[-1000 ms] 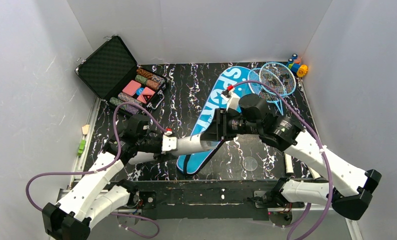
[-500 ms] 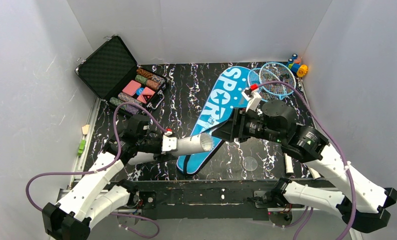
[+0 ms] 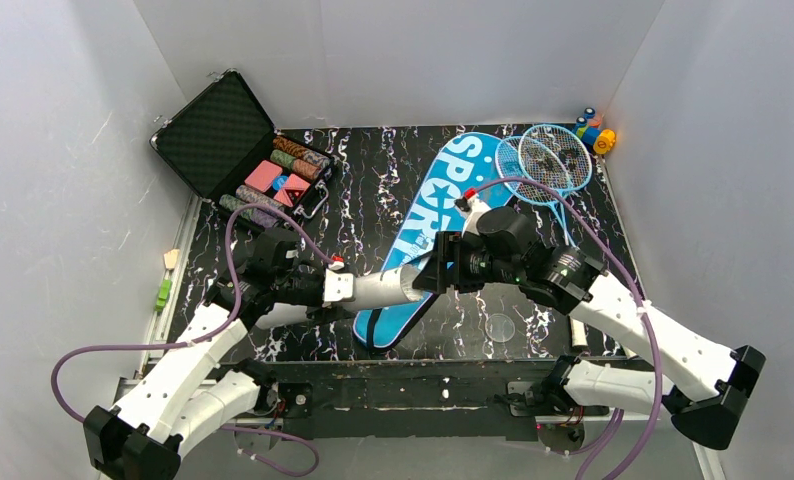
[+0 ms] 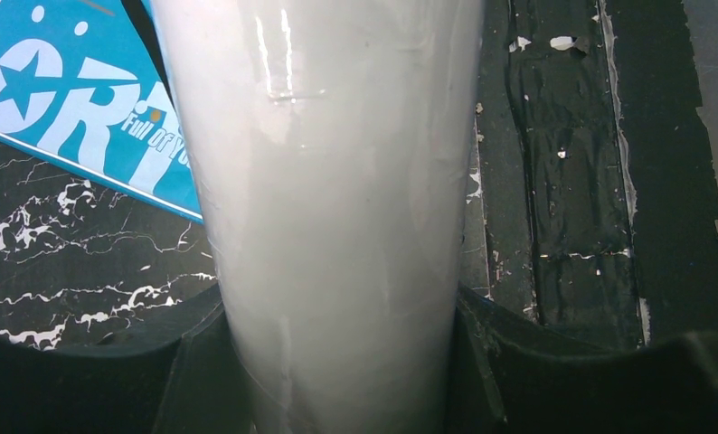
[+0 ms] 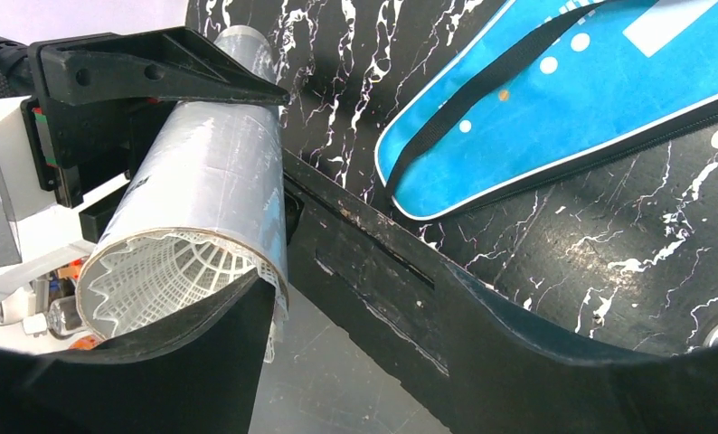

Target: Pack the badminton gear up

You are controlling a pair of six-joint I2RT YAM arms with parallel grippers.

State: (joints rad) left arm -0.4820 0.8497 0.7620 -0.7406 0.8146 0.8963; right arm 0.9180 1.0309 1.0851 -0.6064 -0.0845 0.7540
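Observation:
My left gripper (image 3: 358, 290) is shut on the long white tube (image 3: 393, 285) and holds it tilted, open end pointing up and right. In the left wrist view the tube (image 4: 337, 208) fills the space between the pads. My right gripper (image 3: 441, 266) is open at the tube's mouth; in the right wrist view its left fingertip (image 5: 202, 334) lies across the mouth. A white mesh shuttlecock (image 5: 170, 267) sits inside the tube (image 5: 211, 172), its skirt edge poking out. The blue SPORT bag (image 3: 443, 200) with black strap (image 5: 482, 90) lies on the table. Two blue rackets (image 3: 543, 160) lie at the back right.
An open black case of coloured chips (image 3: 273, 170) stands at the back left. A small orange-and-blue toy (image 3: 595, 130) sits in the back right corner. A round clear lid (image 3: 500, 327) and a white cylinder (image 3: 577, 328) lie near the table's front edge.
The right gripper pulled back to the right from the tube's mouth, then returned to it. The left arm and the tube have stayed still.

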